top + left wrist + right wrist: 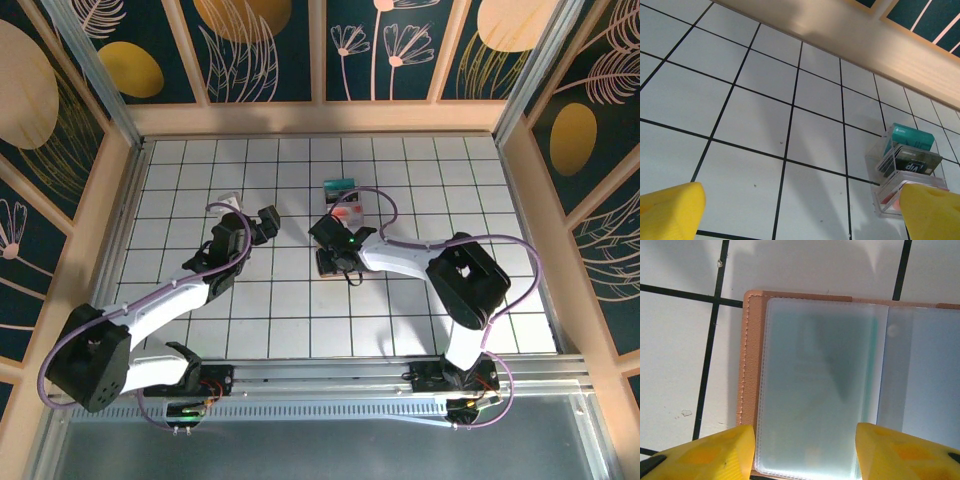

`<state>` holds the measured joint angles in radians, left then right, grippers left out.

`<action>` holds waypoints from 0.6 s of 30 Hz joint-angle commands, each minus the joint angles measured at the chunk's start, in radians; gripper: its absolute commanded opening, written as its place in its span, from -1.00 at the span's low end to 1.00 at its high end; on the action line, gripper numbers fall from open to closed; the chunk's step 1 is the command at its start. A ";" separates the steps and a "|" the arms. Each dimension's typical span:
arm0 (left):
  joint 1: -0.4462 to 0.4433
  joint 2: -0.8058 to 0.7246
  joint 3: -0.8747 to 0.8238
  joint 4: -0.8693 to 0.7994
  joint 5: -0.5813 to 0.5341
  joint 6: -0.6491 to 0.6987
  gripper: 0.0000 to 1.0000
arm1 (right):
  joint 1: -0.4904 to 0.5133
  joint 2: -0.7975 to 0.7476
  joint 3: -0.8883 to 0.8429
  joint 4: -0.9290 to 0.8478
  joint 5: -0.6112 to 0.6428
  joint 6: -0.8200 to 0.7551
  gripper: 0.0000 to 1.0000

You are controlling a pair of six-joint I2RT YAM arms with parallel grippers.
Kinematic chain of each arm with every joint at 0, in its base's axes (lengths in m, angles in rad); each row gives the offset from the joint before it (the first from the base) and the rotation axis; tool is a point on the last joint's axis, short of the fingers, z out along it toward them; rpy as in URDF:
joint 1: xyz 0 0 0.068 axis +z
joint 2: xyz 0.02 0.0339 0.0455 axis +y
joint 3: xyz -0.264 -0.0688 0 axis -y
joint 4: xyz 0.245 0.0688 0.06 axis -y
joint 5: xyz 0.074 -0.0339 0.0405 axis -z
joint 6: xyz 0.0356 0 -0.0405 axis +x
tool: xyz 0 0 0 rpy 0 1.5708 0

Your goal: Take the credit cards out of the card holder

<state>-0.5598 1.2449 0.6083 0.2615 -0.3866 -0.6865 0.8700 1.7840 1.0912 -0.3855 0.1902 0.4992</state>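
On the white-tiled desk (420, 300) the tan card holder (815, 390) lies open under my right pincer (805, 452), its jaws spread wide. My left pincer (802, 212) gapes too over bare tiles, near credit cards (910, 136) in a clear stand (884, 202).

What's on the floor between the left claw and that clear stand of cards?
Just bare white tiles between left gripper and clear card stand, per the left wrist view.
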 commanded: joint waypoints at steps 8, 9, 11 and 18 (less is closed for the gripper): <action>0.006 0.014 -0.003 0.018 -0.006 -0.016 0.98 | 0.009 0.036 -0.004 0.005 0.007 -0.011 0.22; 0.006 0.017 -0.002 0.017 -0.003 -0.016 0.98 | 0.009 0.039 -0.004 0.003 0.006 -0.011 0.22; 0.006 0.023 0.002 0.016 0.001 -0.016 0.98 | 0.009 0.051 -0.002 0.000 0.008 -0.010 0.21; 0.006 0.045 0.017 0.007 0.013 -0.016 0.98 | 0.005 0.056 -0.011 0.006 -0.004 -0.008 0.02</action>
<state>-0.5598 1.2774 0.6083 0.2615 -0.3771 -0.6865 0.8715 1.8225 1.0912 -0.3744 0.1894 0.4950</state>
